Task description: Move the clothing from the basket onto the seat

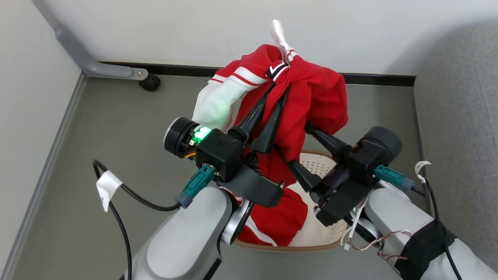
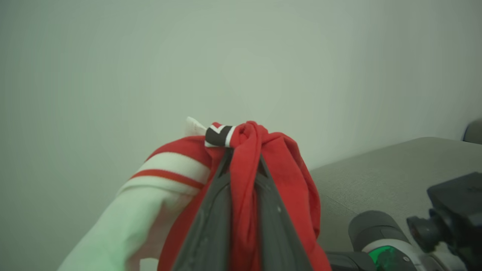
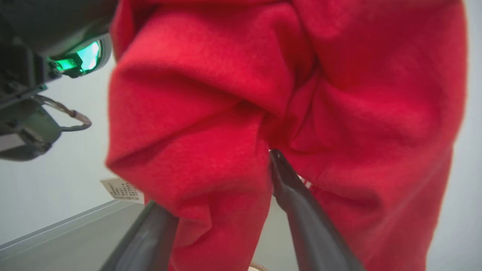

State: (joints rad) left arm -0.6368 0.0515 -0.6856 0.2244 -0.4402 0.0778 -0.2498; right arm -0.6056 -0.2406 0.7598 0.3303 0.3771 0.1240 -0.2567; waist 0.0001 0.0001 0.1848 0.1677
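The clothing hangs bunched at the top centre of the head view, lifted above the basket, with a white sleeve drooping to its left. More red cloth lies in the basket at lower centre. I cannot tell whether that is the same piece's tail or another garment.

My left claw is clamped on a twisted knot of red near the collar. In the left wrist view the cloth is squeezed between my two fingers. My right claw stands wide apart with a hanging fold between its fingers, and it grips nothing.

I judge the clothing light, soft and limp, so it will sag and swing. A pinch on a thick bunch should hold, though a single thin layer could pull through. The best hold is where the folds gather, as at the collar. A second pinch low on the hanging fold would keep the tail from dragging over the basket's rim.

The seat takes the right edge of the frame, its rounded edge just beside the basket. Grey floor lies open to the left. A wall runs across the top, with a grey bracket at upper left and a cable at lower left. Both are well clear of a rightward path.
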